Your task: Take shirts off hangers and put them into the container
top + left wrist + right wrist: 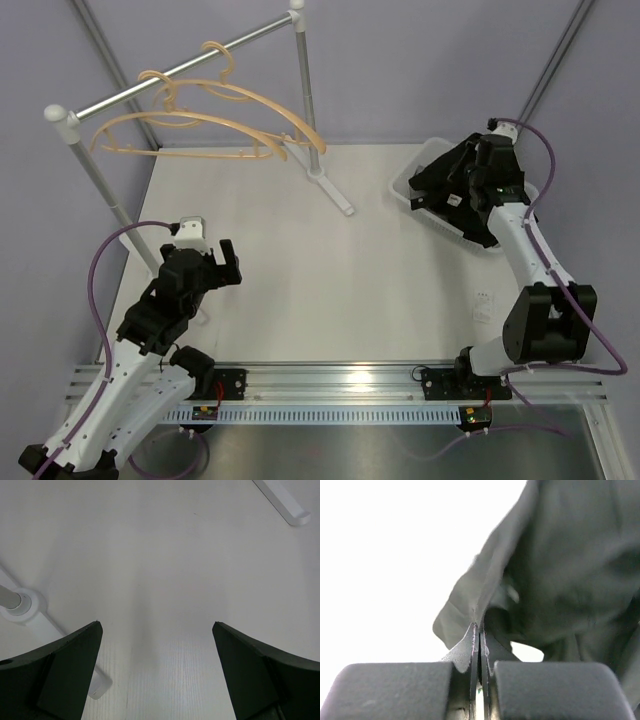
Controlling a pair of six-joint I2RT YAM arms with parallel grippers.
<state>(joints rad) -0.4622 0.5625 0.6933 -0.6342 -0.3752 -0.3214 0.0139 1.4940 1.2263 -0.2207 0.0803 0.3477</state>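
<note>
Over the container [402, 188], right tool [479, 627] tight on a fold of the dark shirt [570, 570]; left tool [157, 625] wide, well apart.

The garment rail [180, 72] is bare grey metal with a dull, brushed sheen, and its end caps are smooth white plastic. The two hangers [195, 114] hooked on it are pale tan plastic, smooth, with a soft shine. Under the rail, the tabletop [350, 280] is white and matt, showing a faint fine grain up close. Right of the rail, the laundry basket [404, 186] is white moulded plastic, slightly glossy. The dark shirt [570, 570] is soft matt cloth, limp and creased. On the left pincer [156, 630], the fingers [65, 675] look like matt black plastic. Along the tabletop edge farthest from the rail, the mounting track [330, 380] is shiny ribbed aluminium.
</note>
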